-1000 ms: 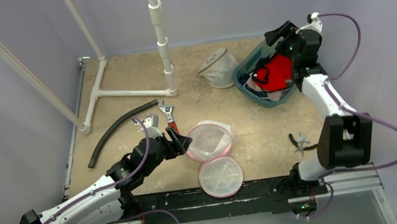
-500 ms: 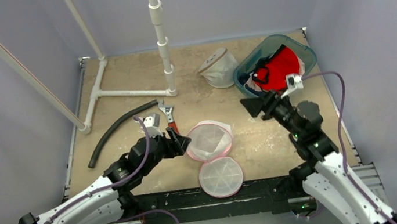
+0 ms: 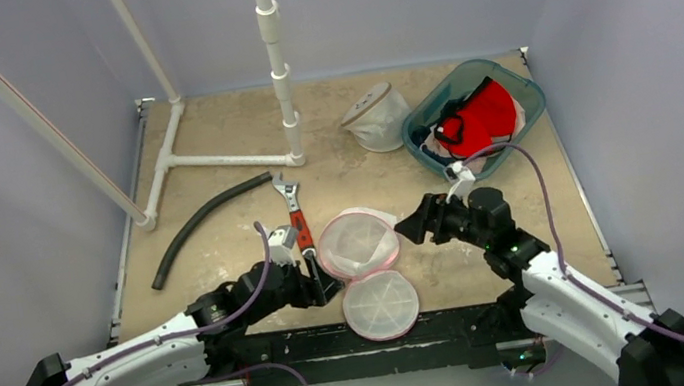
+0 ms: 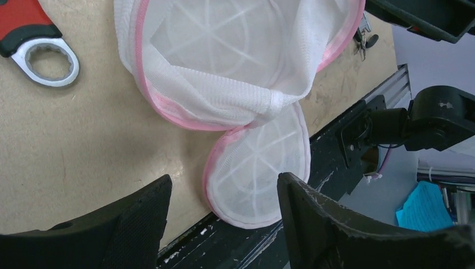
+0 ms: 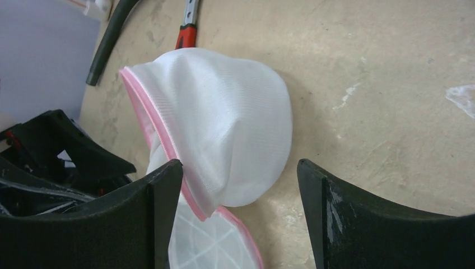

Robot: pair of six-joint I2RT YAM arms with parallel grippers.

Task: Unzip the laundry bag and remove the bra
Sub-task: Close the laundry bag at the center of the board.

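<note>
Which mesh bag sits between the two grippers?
The pink-trimmed laundry bag near the front edge; the plain white bag lies back beside the teal bin.

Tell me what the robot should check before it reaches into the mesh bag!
1. Laundry bag unzipped: ok, it lies open, with its round flap flipped out flat.
2. Left gripper ready: ok, open and empty, next to the flap.
3. Right gripper ready: ok, open and empty, on the bag's other side.
4. Bra inside the bag: cannot tell, only white mesh shows.
5. Wrench out of the way: ok, it lies beside the bag and does not touch it.
</note>
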